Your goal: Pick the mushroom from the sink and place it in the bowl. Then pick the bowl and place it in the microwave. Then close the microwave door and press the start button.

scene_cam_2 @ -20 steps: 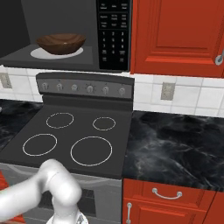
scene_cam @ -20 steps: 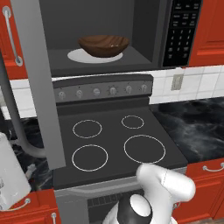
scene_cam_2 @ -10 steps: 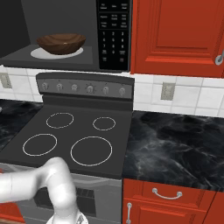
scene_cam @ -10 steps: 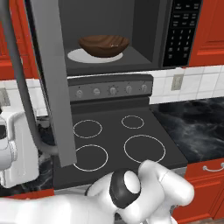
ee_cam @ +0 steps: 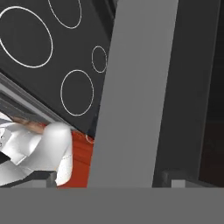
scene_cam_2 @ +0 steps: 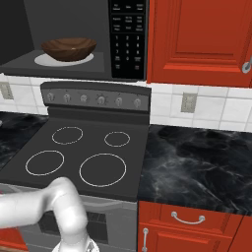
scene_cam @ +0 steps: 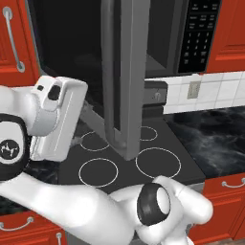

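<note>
The bowl [scene_cam_2: 68, 49] is sitting on the white turntable [scene_cam_2: 49, 60] inside the microwave [scene_cam_2: 74, 44]. The microwave door [scene_cam: 125, 81] is standing half open, its edge projecting over the stovetop [scene_cam_2: 78, 155]. The gripper [ee_cam: 177, 180] is hanging open just beside the door's outer face.

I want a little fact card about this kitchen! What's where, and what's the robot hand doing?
bowl: brown, wooden, sitting on the white plate inside the microwave
mushroom: too small to make out
microwave door: swung partway, not shut yet
robot hand: beside the door's outer face, jaws wide, holding nothing
stove: black top with four white rings, right under the microwave
start button: not pressed yet, door must shut first
</note>
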